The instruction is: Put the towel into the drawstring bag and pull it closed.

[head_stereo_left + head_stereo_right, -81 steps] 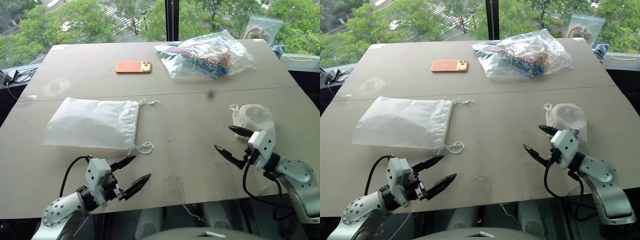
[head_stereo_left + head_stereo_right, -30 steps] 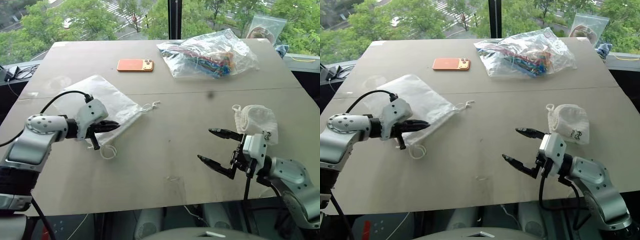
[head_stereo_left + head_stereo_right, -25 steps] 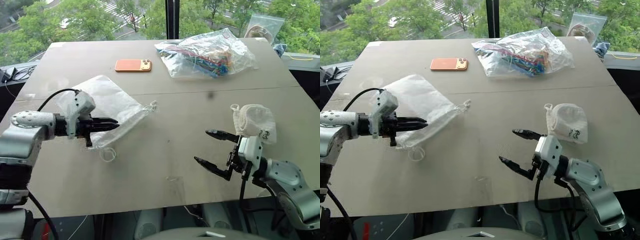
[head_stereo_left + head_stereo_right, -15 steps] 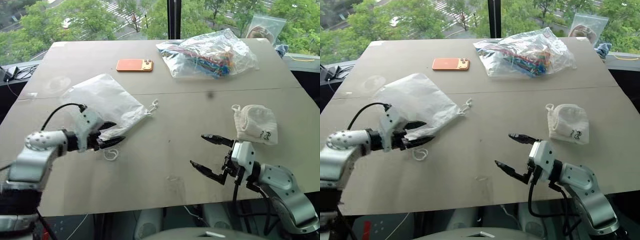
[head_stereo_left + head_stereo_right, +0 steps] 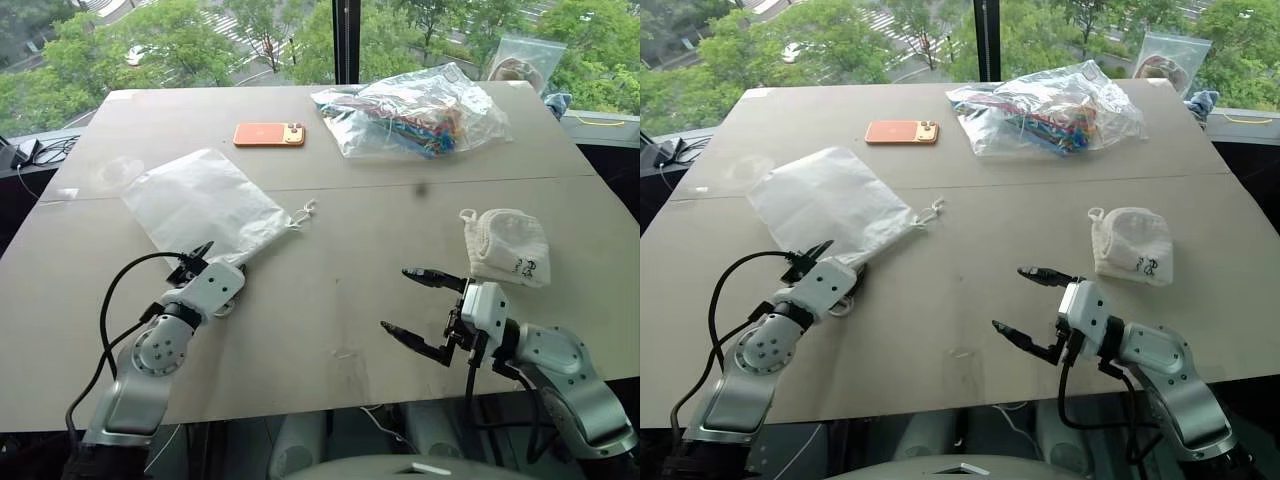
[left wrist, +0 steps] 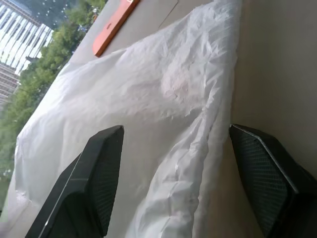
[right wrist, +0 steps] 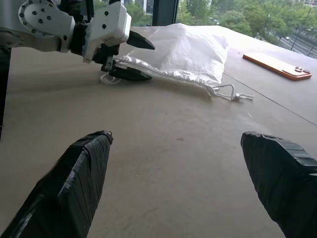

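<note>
Jaws wide on my left gripper [image 7: 130, 58], straddling the drawstring bag's [image 5: 205, 203] gathered edge; I should pinch one layer to lift the mouth. Right gripper [image 5: 418, 311] gapes, empty, the towel [image 5: 507, 245] just beyond it.

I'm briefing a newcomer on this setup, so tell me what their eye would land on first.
First, the drawstring bag, lying flat and angled on the table's left half, with the open left gripper at its near edge, one finger over it and one under. Then the towel, bunched at the right, just beyond the open right gripper. At the far edge, an orange phone beside a clear plastic bag of colourful items.
</note>
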### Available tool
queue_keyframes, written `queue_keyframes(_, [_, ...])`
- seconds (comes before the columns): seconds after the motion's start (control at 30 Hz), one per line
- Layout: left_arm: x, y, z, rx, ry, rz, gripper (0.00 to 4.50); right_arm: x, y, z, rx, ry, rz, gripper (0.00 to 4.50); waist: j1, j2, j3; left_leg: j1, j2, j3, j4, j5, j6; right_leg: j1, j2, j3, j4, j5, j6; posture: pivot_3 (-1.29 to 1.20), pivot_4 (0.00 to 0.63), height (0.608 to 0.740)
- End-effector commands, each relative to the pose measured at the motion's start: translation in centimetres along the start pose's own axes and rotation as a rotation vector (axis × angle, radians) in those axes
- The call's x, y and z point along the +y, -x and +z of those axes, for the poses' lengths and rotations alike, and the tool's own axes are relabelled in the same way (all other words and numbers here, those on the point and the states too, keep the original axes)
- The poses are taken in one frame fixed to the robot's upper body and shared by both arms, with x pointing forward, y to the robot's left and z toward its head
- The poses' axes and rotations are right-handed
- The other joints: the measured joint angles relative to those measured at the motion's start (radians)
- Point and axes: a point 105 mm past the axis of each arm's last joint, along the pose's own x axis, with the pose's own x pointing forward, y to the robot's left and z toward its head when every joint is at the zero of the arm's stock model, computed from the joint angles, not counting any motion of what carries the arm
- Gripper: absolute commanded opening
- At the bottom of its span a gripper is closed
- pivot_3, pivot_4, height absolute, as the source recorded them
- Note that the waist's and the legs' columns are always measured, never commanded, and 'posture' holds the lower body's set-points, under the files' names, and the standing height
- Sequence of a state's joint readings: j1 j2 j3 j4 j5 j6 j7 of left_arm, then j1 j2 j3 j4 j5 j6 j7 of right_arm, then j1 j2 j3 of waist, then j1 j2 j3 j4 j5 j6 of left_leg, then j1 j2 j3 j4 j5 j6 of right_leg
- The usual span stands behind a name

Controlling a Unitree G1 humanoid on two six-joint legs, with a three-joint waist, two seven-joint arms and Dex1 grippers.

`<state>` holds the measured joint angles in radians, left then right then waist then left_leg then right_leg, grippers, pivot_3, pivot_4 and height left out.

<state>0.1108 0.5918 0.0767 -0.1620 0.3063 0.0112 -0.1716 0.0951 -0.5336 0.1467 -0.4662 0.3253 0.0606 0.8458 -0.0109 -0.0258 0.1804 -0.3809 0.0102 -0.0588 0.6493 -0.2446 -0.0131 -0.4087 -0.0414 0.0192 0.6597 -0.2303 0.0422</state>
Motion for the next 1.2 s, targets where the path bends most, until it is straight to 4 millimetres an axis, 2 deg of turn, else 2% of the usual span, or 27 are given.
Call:
queue_keyframes(0.03, [0.0, -0.2, -0.3, -0.006, -0.044, 0.057, 3.46, -0.5, 0.3, 1.2, -0.035, 0.039, 0.012, 4.50, 0.000, 0.000, 0.000, 0.000, 0.000, 0.000, 0.000, 0.000, 0.000, 0.000, 0.000, 0.000, 0.000, 0.000, 0.000, 0.00, 0.150, 0.740])
queue_keyframes(0.43, [1.2, -0.6, 0.2, -0.076, -0.018, 0.156, 3.46, -0.8, 0.5, 1.1, -0.021, 0.037, 0.011, 4.50, 0.000, 0.001, -0.001, -0.001, 0.000, 0.000, 0.000, 0.000, 0.000, 0.000, 0.000, 0.000, 0.000, 0.002, 0.004, 0.00, 0.150, 0.740])
queue_keyframes(0.53, [1.6, -0.7, -0.2, -0.057, -0.006, 0.170, 3.46, -0.8, 0.4, 1.2, -0.022, 0.035, 0.010, 4.50, 0.000, 0.001, -0.001, -0.001, 0.000, 0.000, 0.000, 0.000, 0.000, 0.000, 0.000, 0.000, 0.000, 0.002, 0.004, 0.00, 0.150, 0.740])
queue_keyframes(0.87, [1.1, -3.6, -0.4, -0.032, 0.007, 0.158, 3.46, -0.6, 0.3, 1.1, -0.019, 0.034, -0.003, 4.50, 0.000, 0.001, -0.001, -0.001, -0.001, -0.001, 0.000, 0.000, 0.000, 0.000, 0.000, -0.001, 0.000, 0.002, 0.004, 0.00, 0.150, 0.740])
queue_keyframes(1.13, [-0.4, -6.1, -1.5, 0.068, -0.007, 0.043, 3.46, -0.4, 0.2, 1.1, -0.009, 0.041, -0.018, 4.50, 0.003, 0.001, -0.002, 0.000, -0.001, -0.001, 0.001, 0.000, 0.000, 0.001, 0.000, -0.001, 0.001, 0.002, 0.004, 0.00, 0.150, 0.740])
queue_keyframes(1.2, [-0.2, -6.3, -1.6, 0.084, -0.006, 0.021, 3.46, -0.4, 0.2, 1.2, -0.007, 0.043, -0.023, 4.50, 0.004, 0.005, -0.005, 0.000, -0.001, -0.001, 0.001, 0.000, 0.000, 0.001, 0.000, -0.001, 0.001, 0.002, 0.004, 0.00, 0.150, 0.740])
